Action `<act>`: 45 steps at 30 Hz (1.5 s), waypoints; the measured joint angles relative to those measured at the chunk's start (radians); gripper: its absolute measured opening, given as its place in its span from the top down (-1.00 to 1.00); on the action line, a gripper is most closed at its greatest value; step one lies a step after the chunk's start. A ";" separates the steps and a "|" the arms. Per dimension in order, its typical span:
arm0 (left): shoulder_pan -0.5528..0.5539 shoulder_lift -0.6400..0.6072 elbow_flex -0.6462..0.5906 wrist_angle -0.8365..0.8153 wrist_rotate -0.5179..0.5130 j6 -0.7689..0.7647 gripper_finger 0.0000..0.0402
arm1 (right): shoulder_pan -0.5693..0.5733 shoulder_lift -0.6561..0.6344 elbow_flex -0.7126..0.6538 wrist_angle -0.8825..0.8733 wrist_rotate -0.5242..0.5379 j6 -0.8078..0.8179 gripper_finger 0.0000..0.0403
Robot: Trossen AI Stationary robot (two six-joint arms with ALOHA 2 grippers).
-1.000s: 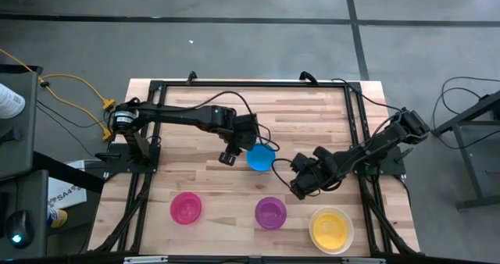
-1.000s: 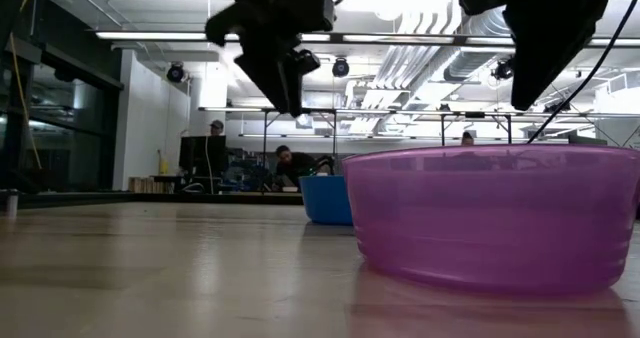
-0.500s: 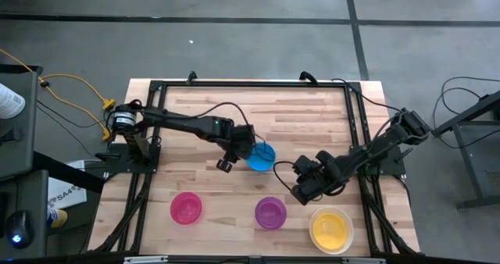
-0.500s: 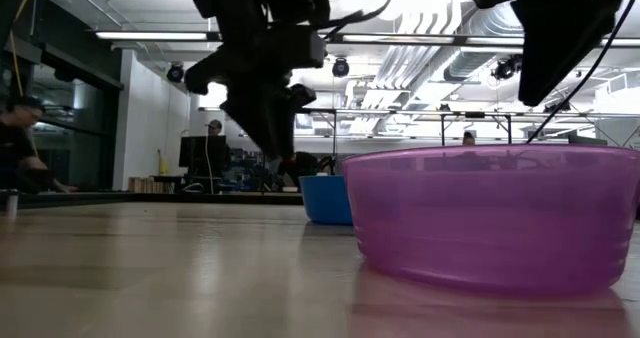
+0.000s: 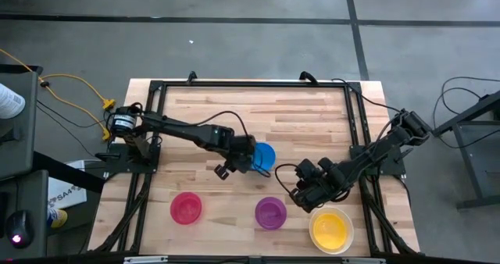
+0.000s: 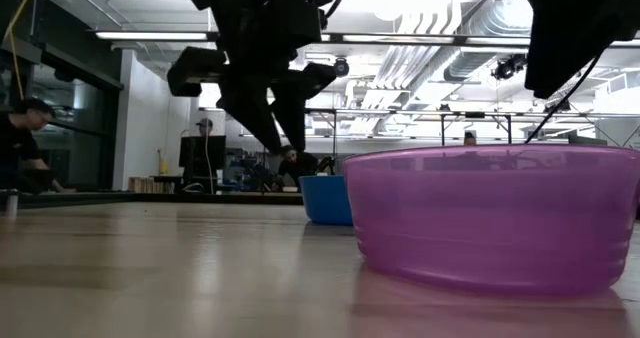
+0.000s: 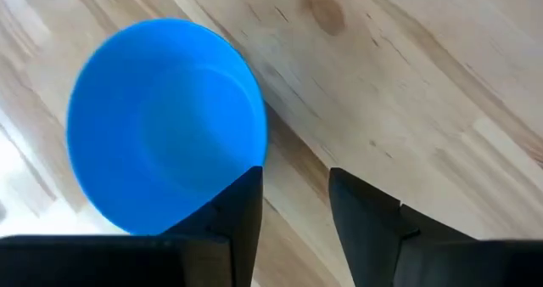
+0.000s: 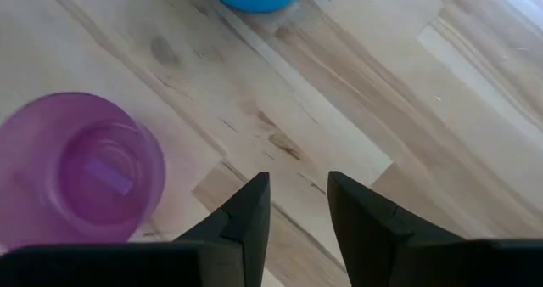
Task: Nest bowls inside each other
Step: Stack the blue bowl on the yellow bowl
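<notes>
Bowls [image 5: 269,212], wooden table [image 5: 297,115], workshop behind

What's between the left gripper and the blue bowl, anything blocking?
Nothing visible. The left gripper hangs open right at the blue bowl's rim, with only bare table between its fingers. The right gripper waits near the purple bowl.

Blue bowl [image 5: 264,156], pinkish-red bowl [image 5: 186,208], purple bowl [image 5: 270,212], yellow bowl [image 5: 330,230] inside a cream-white bowl — all sat on pale, striped wood table [image 5: 312,115] — arms were dark.

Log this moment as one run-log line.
left gripper: open, beside round blue plastic bowl | right gripper: open, over bare wood between purple bowl and blue | nested: yellow bowl in larger cream-white bowl
</notes>
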 joint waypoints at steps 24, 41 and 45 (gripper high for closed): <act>0.013 -0.001 -0.179 0.272 -0.103 0.100 0.32 | 0.035 0.000 0.000 0.181 0.006 0.028 0.44; 0.013 -0.001 -0.179 0.267 -0.062 0.102 0.74 | 0.034 0.000 0.000 0.195 0.005 0.025 0.44; 0.013 -0.001 -0.179 0.267 -0.062 0.102 0.82 | 0.034 0.000 0.000 0.195 0.005 0.025 0.44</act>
